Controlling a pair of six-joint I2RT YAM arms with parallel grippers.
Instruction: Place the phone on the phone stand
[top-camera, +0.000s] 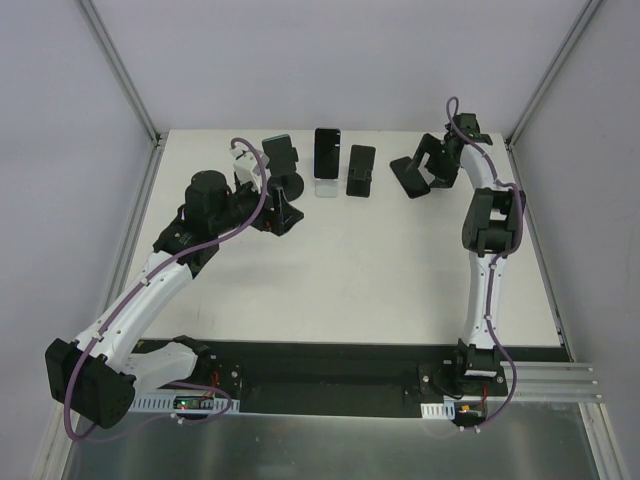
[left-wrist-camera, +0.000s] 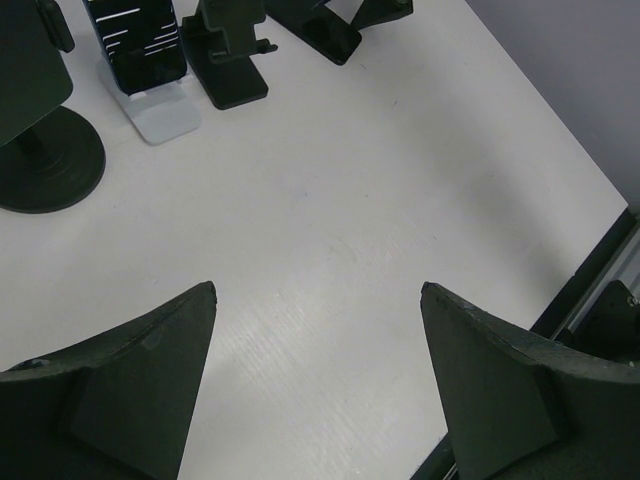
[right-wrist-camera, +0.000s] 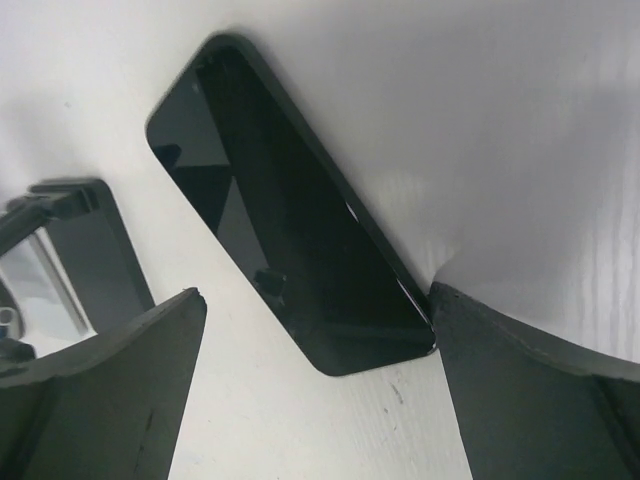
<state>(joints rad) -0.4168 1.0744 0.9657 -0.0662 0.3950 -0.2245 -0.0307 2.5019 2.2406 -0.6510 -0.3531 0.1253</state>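
Phone (right-wrist-camera: 280, 250), lying on the table (right-wrist-camera: 520, 120) at far R beside a black stand (right-wrist-camera: 85, 240), is straddled by the spread-apart R gripper (right-wrist-camera: 315, 295), L gripper (left-wrist-camera: 318, 288) likewise apart; phone is judged rigid, slick, fragile, best gripped across its 2 long edges.

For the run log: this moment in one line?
left gripper: open, empty | right gripper: open, around phone | phone: not on stand | stand: beside phone

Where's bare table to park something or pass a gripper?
Free: the broad bare table in front of the stand row, between the two arms, down to the near edge. Crowded: the back strip, where the round-base stand, white stand, black stand and right gripper sit close together.
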